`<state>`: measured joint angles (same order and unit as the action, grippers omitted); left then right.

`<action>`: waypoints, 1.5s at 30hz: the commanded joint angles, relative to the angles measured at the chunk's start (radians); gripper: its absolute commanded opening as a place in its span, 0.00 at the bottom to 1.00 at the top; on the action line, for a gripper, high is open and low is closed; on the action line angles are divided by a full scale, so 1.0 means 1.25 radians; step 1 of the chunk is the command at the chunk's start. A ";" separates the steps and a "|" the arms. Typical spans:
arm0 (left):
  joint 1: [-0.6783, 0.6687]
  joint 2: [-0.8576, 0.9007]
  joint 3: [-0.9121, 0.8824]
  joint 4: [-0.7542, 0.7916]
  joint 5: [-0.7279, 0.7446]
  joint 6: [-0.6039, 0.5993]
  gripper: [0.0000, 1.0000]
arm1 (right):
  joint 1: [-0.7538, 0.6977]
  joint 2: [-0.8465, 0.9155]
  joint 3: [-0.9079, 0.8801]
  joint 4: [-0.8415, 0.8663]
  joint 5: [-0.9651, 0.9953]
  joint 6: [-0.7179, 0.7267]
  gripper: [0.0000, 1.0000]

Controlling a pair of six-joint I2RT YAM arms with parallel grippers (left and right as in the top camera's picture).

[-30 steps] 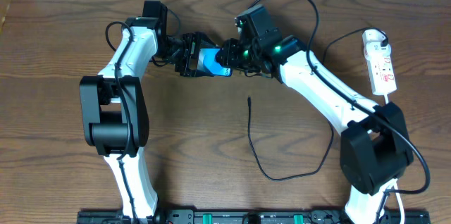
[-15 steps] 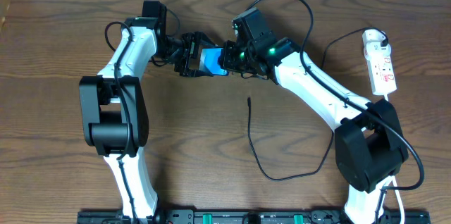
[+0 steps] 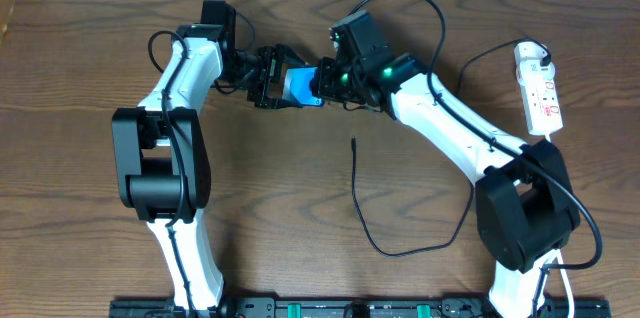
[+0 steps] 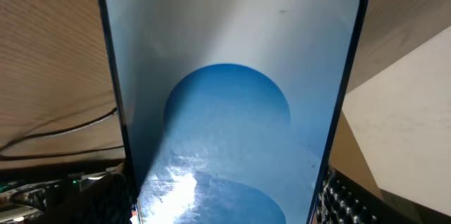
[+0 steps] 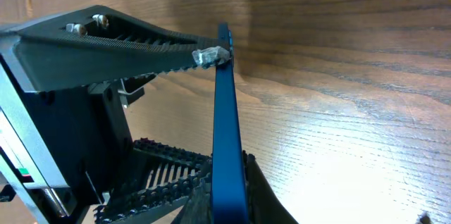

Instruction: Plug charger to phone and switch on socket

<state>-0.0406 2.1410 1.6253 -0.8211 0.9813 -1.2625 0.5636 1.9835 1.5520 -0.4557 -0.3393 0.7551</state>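
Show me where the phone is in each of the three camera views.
Overhead: the phone is a small blue patch in the upper middle of the picture.
Left wrist: the phone fills most of the picture, screen facing the camera.
Right wrist: the phone is seen edge-on, a thin blue upright strip near the middle.
Shared landmark: the brown wooden table shows behind it in all three.

Overhead downward, both wrists close on phone (image 4: pixel 232 111)

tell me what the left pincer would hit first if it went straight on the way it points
The left pincer grips the phone; just beyond it the right pincer sits at the phone's far end, so that comes first. Heights look matched, though depth is unclear from above.
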 commanded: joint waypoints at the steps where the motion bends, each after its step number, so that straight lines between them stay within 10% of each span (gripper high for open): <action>1: -0.003 -0.030 -0.002 -0.005 0.019 -0.002 0.72 | -0.047 -0.033 0.002 0.017 -0.006 0.012 0.01; 20: -0.003 -0.030 -0.002 0.454 0.228 0.049 0.74 | -0.175 -0.086 0.002 0.167 -0.043 0.225 0.01; 31: -0.003 -0.030 -0.002 0.548 0.120 -0.095 0.73 | -0.171 -0.086 0.002 0.259 -0.049 0.580 0.01; 45: -0.024 -0.030 -0.002 0.690 -0.003 -0.287 0.53 | -0.110 -0.086 0.002 0.285 -0.056 0.677 0.01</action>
<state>-0.0544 2.1372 1.6238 0.0170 1.0172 -1.5555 0.4004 1.9194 1.5433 -0.1162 -0.4000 1.5650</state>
